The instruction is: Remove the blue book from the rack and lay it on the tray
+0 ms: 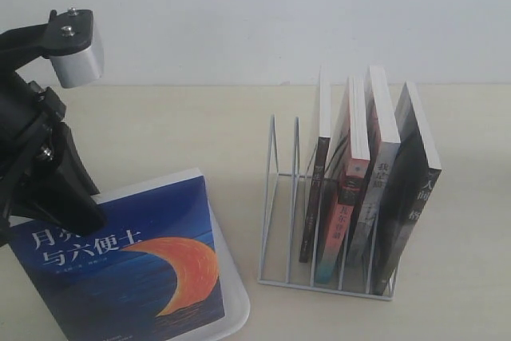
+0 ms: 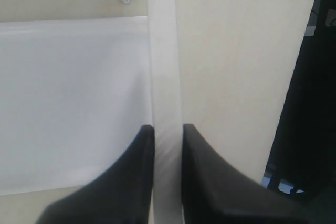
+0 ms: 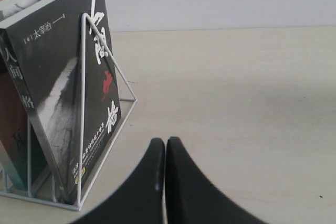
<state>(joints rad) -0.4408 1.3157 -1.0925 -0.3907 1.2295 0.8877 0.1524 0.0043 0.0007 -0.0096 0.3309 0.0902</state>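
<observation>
Your left gripper point(image 2: 168, 132) has its jaws pinching the white page edge of the dark blue paperback with the orange crescent moon point(image 1: 120, 269), which is over the flat white rectangular tray point(image 1: 236, 297). The white wire book rack point(image 1: 283, 173) is at the tray's 3 o'clock. Your right gripper point(image 3: 166, 144) has its jaws pressed together, empty, beside the rack's black-covered book point(image 3: 63, 87).

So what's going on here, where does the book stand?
The left gripper is clamped on the page edge of the dark blue paperback with the orange crescent moon, which is out of the white wire rack and over the flat white tray. It does not lie flat yet. The right gripper is shut and empty beside the black-covered book at the rack's end.
</observation>
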